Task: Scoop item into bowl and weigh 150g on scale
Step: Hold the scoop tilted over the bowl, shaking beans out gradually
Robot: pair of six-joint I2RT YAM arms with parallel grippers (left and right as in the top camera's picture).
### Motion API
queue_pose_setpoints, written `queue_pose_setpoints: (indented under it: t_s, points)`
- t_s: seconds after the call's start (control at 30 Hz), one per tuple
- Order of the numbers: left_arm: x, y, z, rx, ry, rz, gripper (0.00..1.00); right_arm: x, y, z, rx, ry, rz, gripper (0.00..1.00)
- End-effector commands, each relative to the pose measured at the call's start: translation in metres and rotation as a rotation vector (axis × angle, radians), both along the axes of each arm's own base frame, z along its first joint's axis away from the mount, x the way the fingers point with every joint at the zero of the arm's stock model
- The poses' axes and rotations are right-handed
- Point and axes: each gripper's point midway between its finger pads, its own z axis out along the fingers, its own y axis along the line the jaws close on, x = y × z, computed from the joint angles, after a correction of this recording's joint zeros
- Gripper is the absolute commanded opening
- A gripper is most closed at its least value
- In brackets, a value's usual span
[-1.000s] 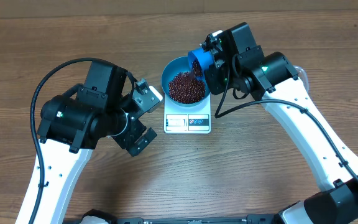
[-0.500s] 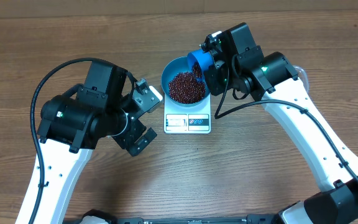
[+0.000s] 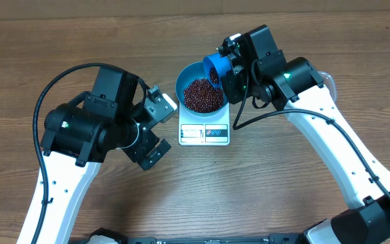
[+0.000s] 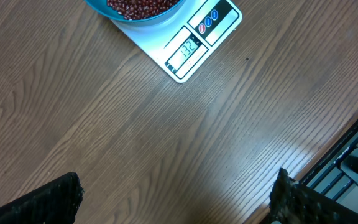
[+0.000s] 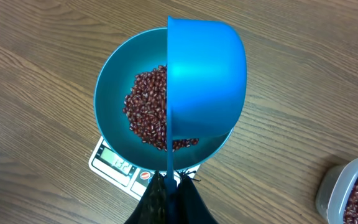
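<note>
Finishing the pour: beans (image 3: 202, 95) have stopped streaming from the scoop (image 5: 204, 74).
I keep my right hand (image 5: 169, 190) clenched on its handle, left hand (image 3: 156, 129) released; the scale (image 4: 194, 46) seems short, so another scoop.

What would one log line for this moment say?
right gripper shut on scoop handle | scoop tipped over bowl | beans in bowl, bowl on scale | left gripper open, empty
</note>
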Motion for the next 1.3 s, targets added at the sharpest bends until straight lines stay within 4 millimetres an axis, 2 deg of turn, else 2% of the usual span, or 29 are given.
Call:
queue_pose_setpoints:
  t_s: [0.0, 0.13, 0.23, 0.37, 0.5, 0.6, 0.73, 0.87, 0.97, 1.1, 1.2, 1.27]
  points:
    - [0.001, -0.001, 0.009, -0.011, -0.030, -0.003, 1.00, 0.000, 0.002, 0.031, 0.037, -0.071, -0.008, 0.04]
    - [0.001, -0.001, 0.009, -0.011, -0.030, -0.002, 0.99, -0.002, 0.001, 0.035, 0.048, -0.073, -0.009, 0.04]
    - [0.001, -0.001, 0.009, -0.011, -0.030, -0.002, 1.00, 0.001, -0.002, 0.025, 0.033, -0.052, -0.021, 0.04]
    - [0.001, -0.001, 0.009, -0.011, -0.030, -0.003, 1.00, -0.001, 0.007, 0.039, 0.077, -0.072, 0.007, 0.04]
    - [0.001, -0.001, 0.009, -0.011, -0.030, -0.003, 1.00, 0.001, 0.000, 0.031, 0.039, -0.067, -0.017, 0.04]
    - [0.001, -0.001, 0.009, -0.011, -0.030, -0.003, 1.00, 0.000, 0.003, 0.041, 0.064, -0.087, -0.010, 0.04]
    - [0.001, -0.001, 0.009, -0.011, -0.030, -0.002, 0.99, 0.003, -0.007, 0.026, 0.007, -0.068, -0.042, 0.04]
    - [0.001, -0.001, 0.009, -0.011, -0.030, -0.003, 1.00, 0.000, 0.003, 0.042, 0.056, -0.092, -0.014, 0.04]
    - [0.001, -0.001, 0.009, -0.011, -0.030, -0.003, 1.00, 0.005, -0.004, 0.031, 0.013, -0.084, -0.044, 0.04]
    - [0.001, -0.001, 0.009, -0.011, -0.030, -0.002, 1.00, -0.001, 0.006, 0.041, 0.068, -0.081, -0.017, 0.04]
    - [0.001, -0.001, 0.009, -0.011, -0.030, -0.003, 0.99, 0.002, -0.001, 0.026, 0.016, -0.059, -0.043, 0.04]
    - [0.001, -0.001, 0.009, -0.011, -0.030, -0.002, 1.00, -0.001, 0.006, 0.033, 0.057, -0.058, -0.020, 0.04]
